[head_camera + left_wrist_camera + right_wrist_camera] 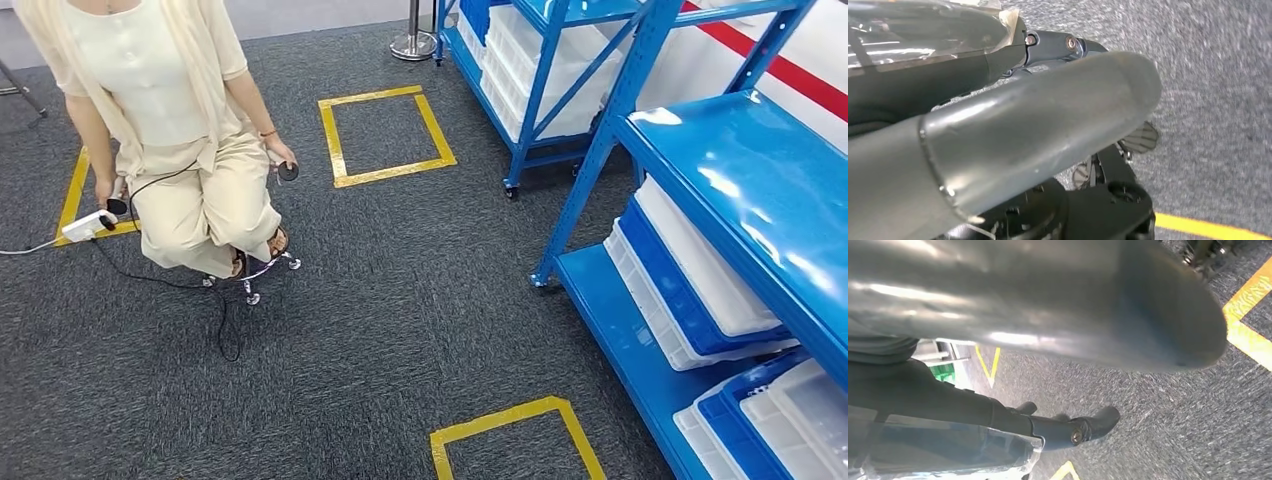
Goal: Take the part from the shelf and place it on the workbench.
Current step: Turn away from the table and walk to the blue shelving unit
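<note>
I look down on grey carpet point(400, 300) with a blue shelf rack point(740, 190) along my right side. Its glossy upper board sits above a lower board that carries stacked bins: white bins point(700, 260) nested in blue bins point(670, 290), and more of the same at the near end point(770, 420). A second blue rack point(545, 60) stands farther off, also loaded with white bins. I cannot tell which bin holds the part, and I see no part lying loose on any board.

Three squares of yellow tape mark the carpet: one far ahead point(385, 135), one near my feet point(515, 440), and a piece at the left point(75, 190) beside a seated person point(170, 130). That person sits on a wheeled stool point(260, 275), holds a small dark object point(288, 171) in one hand and rests the other by a white power strip point(88, 226) whose dark cable trails over the carpet.

My left robot hand point(1048, 50) hangs over the carpet; its thick grey thumb point(1048, 135) crosses the wrist view and the darker fingers point(1068, 45) lie straight alongside, with nothing in them. A yellow tape line point(1208, 227) runs beneath.

My right robot hand point(1058, 427) hangs the same way, thumb point(1048, 300) broad across the view, dark fingers point(1093, 422) extended and holding nothing, with yellow tape point(1248, 330) on the carpet below.
</note>
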You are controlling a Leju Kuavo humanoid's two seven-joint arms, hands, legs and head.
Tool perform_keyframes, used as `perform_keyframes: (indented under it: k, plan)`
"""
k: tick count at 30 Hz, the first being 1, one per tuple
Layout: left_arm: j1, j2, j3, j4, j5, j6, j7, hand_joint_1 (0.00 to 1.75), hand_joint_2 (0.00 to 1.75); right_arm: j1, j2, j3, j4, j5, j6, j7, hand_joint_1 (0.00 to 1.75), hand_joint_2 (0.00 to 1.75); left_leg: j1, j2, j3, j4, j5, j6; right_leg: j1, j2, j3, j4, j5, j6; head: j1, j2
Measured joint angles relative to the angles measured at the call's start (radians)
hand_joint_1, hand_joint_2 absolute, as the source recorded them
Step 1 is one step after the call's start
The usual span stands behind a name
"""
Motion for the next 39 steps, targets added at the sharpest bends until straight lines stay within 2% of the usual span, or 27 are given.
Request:
perform_keyframes:
  k: [1, 3, 4, 5, 7, 9, 10, 11, 12, 13, 14, 16, 18, 20, 22, 24, 26, 27, 28, 29, 31, 32, 33, 35, 36, 37, 39]
  plan:
    - [0.0, 0.0, 0.0, 0.0, 0.0, 0.0, 0.0, 0.0, 0.0, -0.002, 0.0, 0.0, 0.0, 0.001, 0.0, 0.0, 0.0, 0.0, -0.002, 0.01, 0.003, 0.001, -0.004, -0.007, 0.001, -0.021, 0.032, -0.055, 0.016, 0.0, -0.001, 0.0]
    - [-0.001, 0.0, 0.0, 0.0, 0.0, 0.001, 0.0, 0.0, 0.0, -0.004, 0.001, 0.0, 0.0, 0.002, 0.001, 0.0, 0.0, 0.0, -0.005, 0.028, 0.01, 0.002, -0.01, -0.022, 0.009, -0.038, 0.05, -0.095, 0.028, -0.013, -0.005, 0.0]
    - [-0.003, 0.0, 0.0, 0.0, 0.0, 0.001, 0.0, 0.0, 0.0, -0.003, 0.0, 0.0, 0.0, 0.002, 0.001, 0.0, 0.0, 0.0, -0.002, 0.037, 0.014, 0.001, -0.012, -0.029, 0.012, -0.028, 0.048, -0.096, 0.031, -0.021, -0.007, 0.0]
    - [-0.005, -0.001, 0.0, 0.0, 0.0, 0.001, 0.0, 0.0, 0.0, -0.002, 0.0, 0.0, 0.0, 0.002, 0.001, 0.0, 0.0, 0.0, 0.003, 0.038, 0.016, 0.004, -0.015, -0.036, 0.008, -0.016, 0.048, -0.097, 0.033, -0.029, -0.008, 0.0]
    - [-0.007, -0.001, 0.0, 0.0, 0.0, 0.001, 0.0, 0.0, 0.0, -0.002, -0.001, 0.0, 0.0, 0.002, 0.001, 0.0, 0.0, 0.0, 0.011, -0.001, 0.002, 0.045, -0.05, -0.047, 0.001, 0.004, 0.05, -0.101, 0.038, -0.045, -0.009, 0.0]
    - [-0.004, -0.001, 0.0, 0.0, 0.0, 0.001, -0.001, 0.0, 0.0, -0.003, 0.0, 0.0, 0.0, 0.001, 0.002, 0.0, 0.0, 0.0, 0.013, -0.059, -0.051, 0.167, -0.122, -0.05, 0.003, 0.024, 0.049, -0.102, 0.043, -0.061, -0.01, 0.0]
    - [-0.001, -0.001, 0.0, 0.0, 0.0, 0.001, 0.0, 0.0, 0.0, -0.003, 0.0, 0.0, 0.0, 0.0, 0.003, 0.0, 0.0, 0.0, 0.013, -0.073, -0.083, 0.235, -0.154, -0.05, 0.007, 0.036, 0.047, -0.102, 0.045, -0.066, -0.01, 0.0]
    - [0.0, -0.001, 0.0, 0.0, 0.0, 0.001, 0.0, 0.0, 0.0, -0.003, 0.001, 0.0, 0.0, -0.001, 0.003, 0.0, 0.0, 0.0, 0.013, -0.079, -0.109, 0.286, -0.17, -0.05, 0.01, 0.049, 0.046, -0.101, 0.045, -0.067, -0.01, 0.0]
    - [0.002, -0.001, 0.0, 0.0, 0.0, 0.001, 0.0, 0.0, 0.0, -0.002, 0.001, 0.0, 0.0, -0.001, 0.004, 0.0, 0.0, 0.0, 0.014, -0.081, -0.119, 0.301, -0.164, -0.049, 0.012, 0.063, 0.045, -0.1, 0.046, -0.068, -0.01, 0.0]
    - [0.002, -0.001, 0.0, 0.0, 0.0, 0.001, 0.0, 0.0, 0.0, -0.001, 0.002, 0.0, 0.0, -0.002, 0.004, 0.0, 0.0, 0.0, 0.014, -0.084, -0.111, 0.278, -0.138, -0.047, 0.013, 0.077, 0.046, -0.099, 0.046, -0.068, -0.01, 0.0]
    - [0.002, -0.001, 0.0, 0.0, 0.0, 0.001, 0.0, 0.0, 0.0, -0.001, 0.002, 0.0, 0.0, -0.002, 0.004, 0.0, 0.0, 0.0, 0.015, -0.091, -0.087, 0.223, -0.101, -0.045, 0.014, 0.09, 0.047, -0.098, 0.046, -0.067, -0.01, 0.0]
    - [0.003, -0.001, 0.0, 0.0, -0.001, 0.001, 0.0, 0.0, 0.0, -0.002, 0.002, 0.0, 0.0, -0.002, 0.004, 0.0, 0.0, 0.0, 0.018, -0.133, -0.032, 0.094, -0.037, -0.04, 0.017, 0.115, 0.046, -0.092, 0.046, -0.064, -0.01, 0.0]
    - [0.002, 0.0, 0.0, 0.0, -0.002, 0.001, 0.001, 0.0, 0.0, -0.005, 0.003, 0.0, 0.0, -0.002, 0.004, 0.001, 0.0, 0.0, 0.015, -0.157, -0.01, 0.036, -0.02, -0.034, 0.021, 0.136, 0.037, -0.089, 0.049, -0.053, -0.009, 0.0]
    - [0.0, 0.0, 0.0, 0.0, -0.002, 0.001, 0.001, 0.0, 0.0, -0.002, 0.004, 0.0, 0.0, -0.002, 0.004, 0.002, 0.0, 0.0, 0.01, -0.138, -0.009, 0.027, -0.016, -0.022, 0.02, 0.152, 0.025, -0.09, 0.055, -0.039, -0.009, 0.0]
    - [-0.002, -0.001, 0.0, 0.0, -0.002, 0.001, 0.001, 0.0, 0.0, -0.001, 0.003, 0.0, 0.0, -0.002, 0.004, 0.003, 0.0, 0.0, 0.009, -0.114, -0.006, 0.014, -0.005, -0.004, 0.019, 0.118, 0.004, -0.06, 0.039, -0.034, -0.007, 0.0]
    - [-0.001, -0.001, 0.0, 0.0, -0.003, 0.001, 0.002, 0.0, 0.0, -0.002, 0.003, 0.0, 0.0, -0.003, 0.004, 0.004, 0.0, 0.0, 0.008, -0.086, -0.006, 0.007, 0.002, 0.006, 0.018, 0.064, -0.048, 0.044, -0.018, -0.04, -0.004, 0.0]
    - [0.0, -0.001, 0.0, 0.0, -0.003, 0.001, 0.002, 0.0, 0.0, -0.003, 0.003, 0.0, 0.0, -0.003, 0.004, 0.005, 0.0, 0.0, 0.006, -0.057, -0.009, 0.007, 0.002, 0.007, 0.015, 0.049, -0.106, 0.167, -0.071, -0.038, -0.002, 0.0]
    - [0.0, -0.001, 0.0, 0.0, -0.003, 0.001, 0.002, 0.0, 0.0, -0.002, 0.003, 0.0, 0.0, -0.003, 0.004, 0.005, 0.0, 0.0, 0.005, -0.043, -0.011, 0.007, 0.002, 0.007, 0.012, 0.047, -0.114, 0.19, -0.078, -0.031, -0.002, 0.0]
    - [0.0, -0.001, 0.0, 0.0, -0.003, 0.001, 0.002, 0.0, 0.0, 0.0, 0.003, 0.0, 0.0, -0.004, 0.004, 0.005, 0.0, 0.0, 0.005, -0.03, -0.011, 0.007, 0.002, 0.005, 0.01, 0.043, -0.102, 0.176, -0.07, -0.022, -0.002, 0.0]
    - [0.0, -0.001, 0.0, 0.0, -0.003, 0.001, 0.002, 0.0, 0.0, 0.001, 0.003, 0.0, 0.0, -0.004, 0.004, 0.005, 0.0, 0.0, 0.005, -0.018, -0.01, 0.008, 0.0, 0.003, 0.007, 0.034, -0.068, 0.121, -0.05, -0.012, -0.001, 0.0]
    - [0.0, -0.001, 0.0, 0.0, -0.003, 0.0, 0.002, 0.0, 0.0, 0.0, 0.003, 0.0, 0.0, -0.004, 0.004, 0.005, 0.0, 0.0, 0.002, 0.002, -0.005, 0.01, -0.006, -0.007, 0.004, -0.013, 0.014, -0.02, -0.006, -0.001, 0.0, 0.0]
    - [0.0, -0.001, 0.0, 0.0, -0.003, 0.0, 0.002, 0.0, 0.0, -0.001, 0.003, 0.0, 0.0, -0.004, 0.004, 0.005, 0.0, 0.0, -0.001, 0.012, -0.001, 0.011, -0.01, -0.014, 0.006, -0.033, 0.04, -0.064, 0.008, -0.005, -0.001, 0.0]
    - [-0.001, 0.0, 0.0, 0.0, -0.003, 0.0, 0.002, 0.0, 0.0, -0.002, 0.003, 0.0, 0.0, -0.004, 0.004, 0.005, 0.0, 0.0, -0.003, 0.021, 0.004, 0.012, -0.014, -0.021, 0.009, -0.045, 0.05, -0.085, 0.014, -0.012, -0.002, 0.0]
    - [-0.004, 0.0, 0.0, 0.0, -0.003, 0.0, 0.002, 0.0, 0.0, -0.003, 0.003, 0.0, 0.0, -0.004, 0.004, 0.005, 0.0, 0.0, 0.0, 0.038, 0.014, 0.01, -0.021, -0.034, 0.013, -0.027, 0.049, -0.086, 0.018, -0.029, -0.005, 0.0]
    - [-0.006, -0.001, 0.0, 0.0, -0.003, 0.0, 0.002, 0.0, 0.0, -0.002, 0.003, 0.0, 0.0, -0.004, 0.004, 0.005, 0.0, 0.0, 0.004, 0.033, 0.017, 0.014, -0.027, -0.04, 0.009, -0.016, 0.05, -0.087, 0.019, -0.035, -0.006, 0.0]
    - [-0.007, -0.001, 0.0, 0.0, -0.003, 0.0, 0.002, 0.0, 0.0, -0.003, 0.003, 0.0, 0.0, -0.004, 0.004, 0.005, 0.0, 0.0, 0.008, 0.012, 0.012, 0.032, -0.043, -0.046, 0.006, -0.005, 0.053, -0.089, 0.021, -0.043, -0.007, 0.0]
    - [-0.005, -0.001, 0.0, 0.0, -0.003, 0.0, 0.002, 0.0, 0.0, -0.003, 0.004, 0.0, 0.0, -0.005, 0.004, 0.005, 0.0, 0.0, 0.013, -0.048, -0.029, 0.127, -0.103, -0.053, 0.002, 0.016, 0.055, -0.09, 0.026, -0.057, -0.009, 0.0]
